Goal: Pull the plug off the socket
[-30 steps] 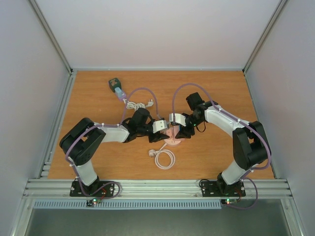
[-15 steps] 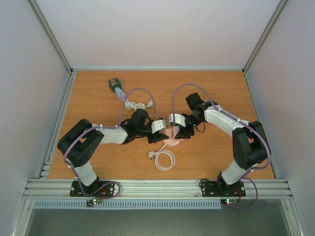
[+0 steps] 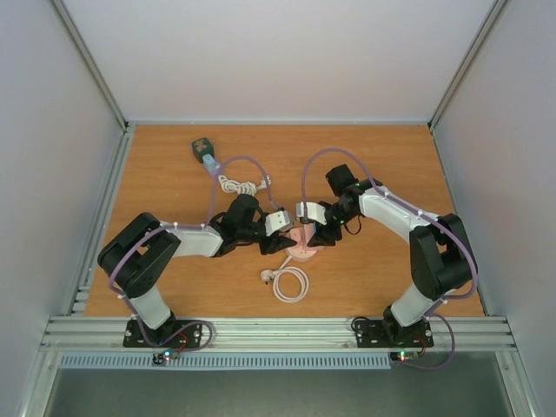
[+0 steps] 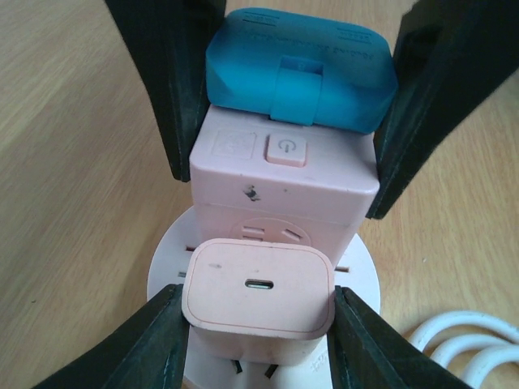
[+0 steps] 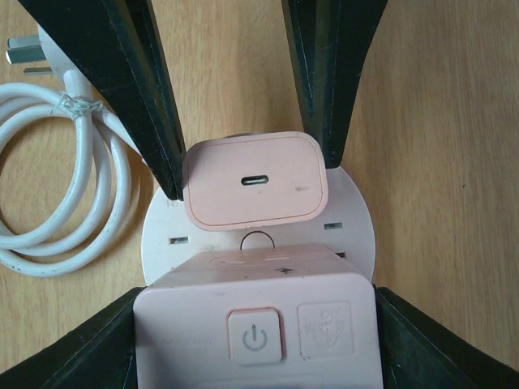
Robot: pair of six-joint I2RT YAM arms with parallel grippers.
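Observation:
The socket [image 4: 284, 182] is a pink cube with a power button, standing on a round white base [image 4: 166, 267]. The plug [image 4: 258, 288] is a pink charger block with a USB-C port, to the left of the cube and over the base. My left gripper [image 4: 258, 324] is shut on the plug's sides. My right gripper [image 5: 255, 340] is shut on the cube [image 5: 255, 324], and its fingers [image 4: 170, 105] flank the cube in the left wrist view. The plug [image 5: 254, 180] sits between the left fingers [image 5: 142, 105]. I cannot tell if its pins are seated. Both grippers meet at the socket [image 3: 302, 245] mid-table.
A coiled white cable [image 3: 289, 282] with its own plug lies just in front of the socket, and shows in the right wrist view [image 5: 57, 186]. A teal adapter [image 3: 205, 153] and a second white cable [image 3: 239, 184] lie at the back left. A blue block [image 4: 300, 69] sits on the cube's right side.
Both grippers, with the socket between them, have shifted slightly to the left. The left arm's elbow has drawn back a little. Both grips are unchanged.

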